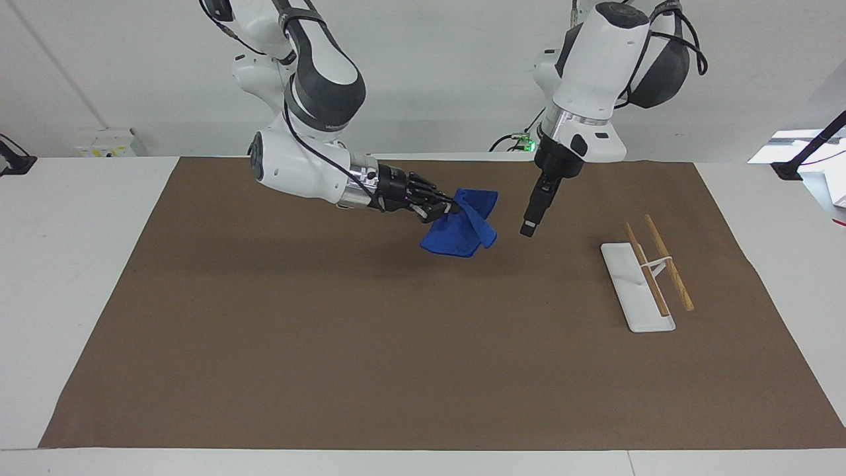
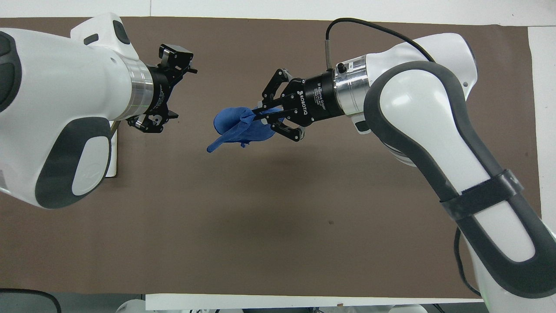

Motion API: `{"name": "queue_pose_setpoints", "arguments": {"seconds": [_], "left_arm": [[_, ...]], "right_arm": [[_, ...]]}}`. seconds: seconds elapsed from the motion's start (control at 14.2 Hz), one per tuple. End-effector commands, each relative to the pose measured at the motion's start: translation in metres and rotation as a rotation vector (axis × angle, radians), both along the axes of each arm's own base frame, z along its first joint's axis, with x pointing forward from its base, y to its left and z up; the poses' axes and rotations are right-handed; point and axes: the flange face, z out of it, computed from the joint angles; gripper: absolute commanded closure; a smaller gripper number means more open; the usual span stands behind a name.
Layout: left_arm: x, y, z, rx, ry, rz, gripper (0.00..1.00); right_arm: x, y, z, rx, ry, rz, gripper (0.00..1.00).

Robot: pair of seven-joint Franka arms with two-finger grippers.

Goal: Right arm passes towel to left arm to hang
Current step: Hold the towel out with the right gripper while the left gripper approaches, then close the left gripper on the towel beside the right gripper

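The towel point(image 1: 461, 228) is held up over the middle of the table point(image 1: 396, 344), clamped in the right claw point(image 1: 451, 209) so it hangs free. The left claw point(image 1: 527, 229), fingers apart (probably for receiving), is near it, not touching.

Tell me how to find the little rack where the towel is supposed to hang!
Look at the big brown mat covering the table, then go to the left arm's end of it. There sits the rack: a flat white base with two thin wooden rods held above it. It is the only thing resting on the mat.
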Motion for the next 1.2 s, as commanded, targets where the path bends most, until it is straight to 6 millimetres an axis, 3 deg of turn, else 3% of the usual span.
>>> {"name": "queue_pose_setpoints", "arguments": {"seconds": [0.0, 0.28, 0.42, 0.71, 0.85, 1.13], "left_arm": [[0.009, -0.015, -0.022, -0.013, -0.006, -0.014, 0.00], [0.014, -0.038, -0.038, 0.034, -0.005, -0.170, 0.02], [0.014, -0.040, -0.043, 0.072, 0.030, -0.237, 0.05], [0.000, -0.045, -0.043, 0.124, 0.096, -0.349, 0.12], [-0.013, -0.059, -0.044, 0.130, 0.107, -0.381, 0.16], [-0.019, -0.058, -0.047, 0.144, 0.148, -0.385, 0.24]], "right_arm": [[-0.007, 0.010, 0.000, 0.017, 0.018, -0.008, 1.00], [-0.011, 0.018, 0.000, 0.011, 0.039, -0.020, 1.00], [-0.011, 0.019, 0.000, 0.012, 0.039, -0.018, 1.00], [-0.010, 0.018, -0.001, 0.011, 0.041, -0.020, 1.00], [-0.010, 0.018, -0.001, 0.011, 0.038, -0.020, 1.00], [-0.010, 0.018, -0.001, 0.010, 0.035, -0.020, 1.00]]}}
